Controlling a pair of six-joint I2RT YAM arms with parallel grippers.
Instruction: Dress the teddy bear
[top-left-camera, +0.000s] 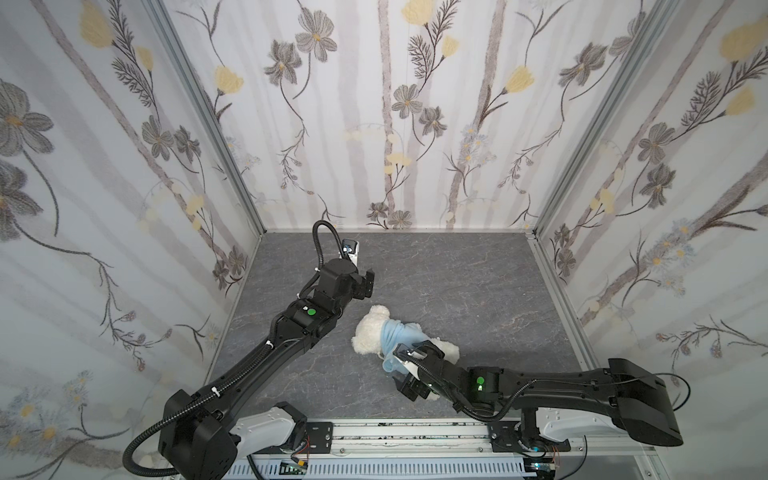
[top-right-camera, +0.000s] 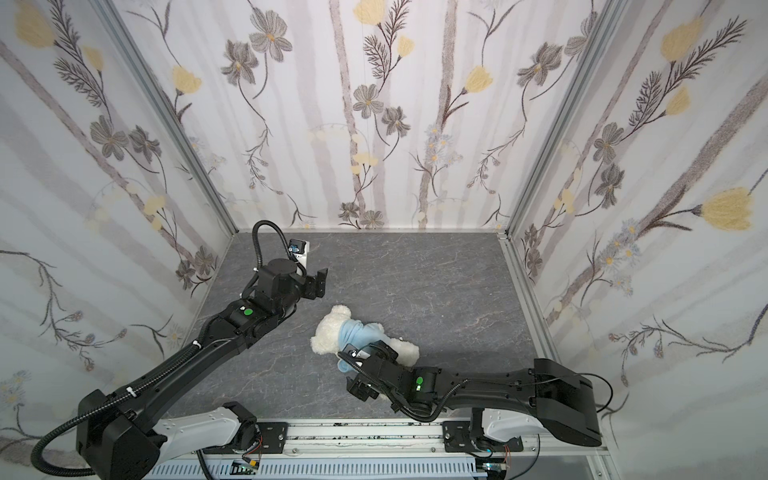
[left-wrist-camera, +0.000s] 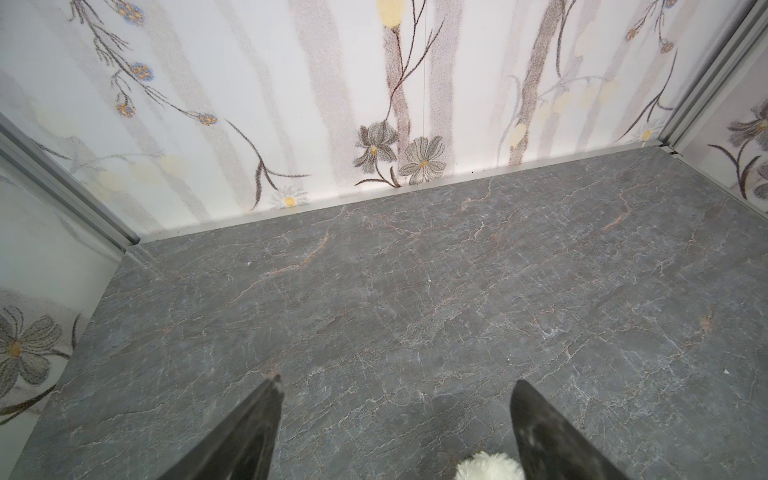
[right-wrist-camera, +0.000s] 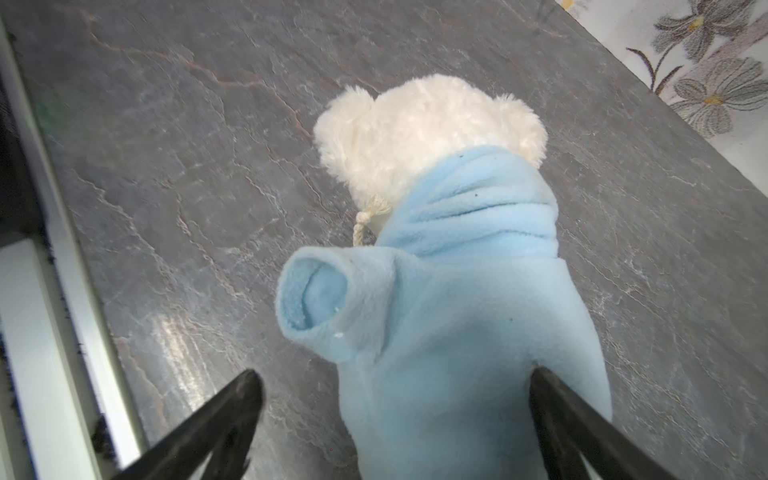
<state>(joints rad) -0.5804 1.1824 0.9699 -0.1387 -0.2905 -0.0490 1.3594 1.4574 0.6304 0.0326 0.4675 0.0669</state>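
Teddy bear (top-left-camera: 368, 334) lies on the grey table (top-left-camera: 457, 282) below centre in both top views, wearing a light-blue hoodie (top-left-camera: 401, 332). Right gripper (right-wrist-camera: 395, 374) has its jaws apart at the hoodie's hem; left gripper (left-wrist-camera: 397, 381), up-left of the bear, gapes empty.

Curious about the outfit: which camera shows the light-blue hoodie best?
Right wrist view: the light-blue hoodie is large there, sleeve opening clear. Both top views show it small, partly behind the right gripper. Left wrist view: none.
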